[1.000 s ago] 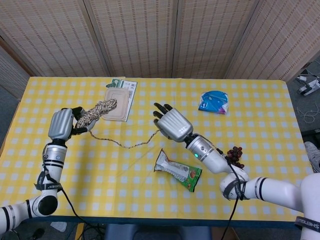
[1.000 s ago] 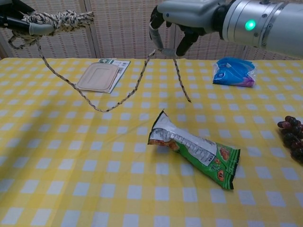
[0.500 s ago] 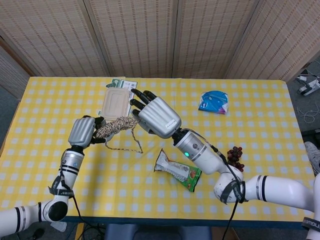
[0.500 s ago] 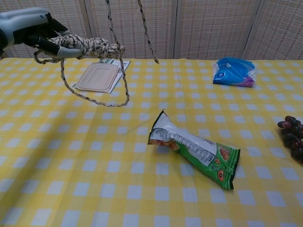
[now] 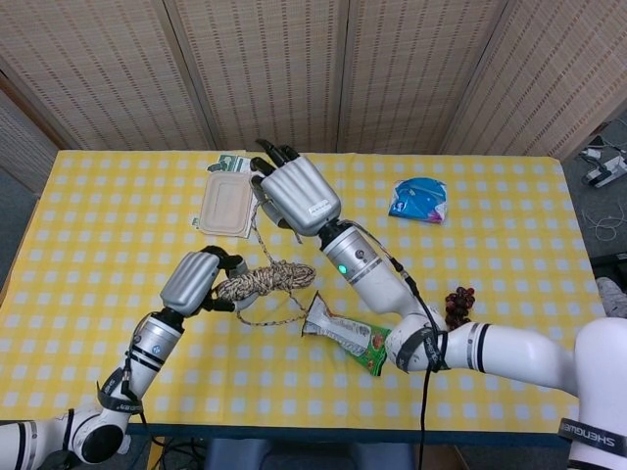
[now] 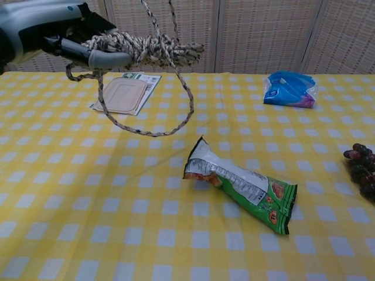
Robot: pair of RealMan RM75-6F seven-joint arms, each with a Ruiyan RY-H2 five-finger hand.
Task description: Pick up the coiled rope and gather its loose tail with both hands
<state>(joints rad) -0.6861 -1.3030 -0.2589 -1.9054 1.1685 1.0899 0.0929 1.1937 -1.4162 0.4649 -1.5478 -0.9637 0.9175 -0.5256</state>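
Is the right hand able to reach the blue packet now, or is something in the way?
Probably not yet. The right hand holds up the rope tail, which runs to the coiled rope in the left hand. The table toward the blue packet looks free.

This looks like a staged test corner in a lab rather than a lived-in home. A table (image 5: 78, 245) under a yellow-and-white checked cloth stands against folding woven-reed screen panels (image 5: 274, 69) that close off the far side. Loose cables (image 5: 602, 220) lie on a grey floor at the far right. Scattered props sit well apart on the cloth: a snack packet (image 6: 246, 190), a blue pouch (image 6: 290, 89), grapes (image 6: 363, 170) and a flat lidded tray (image 6: 122, 95).
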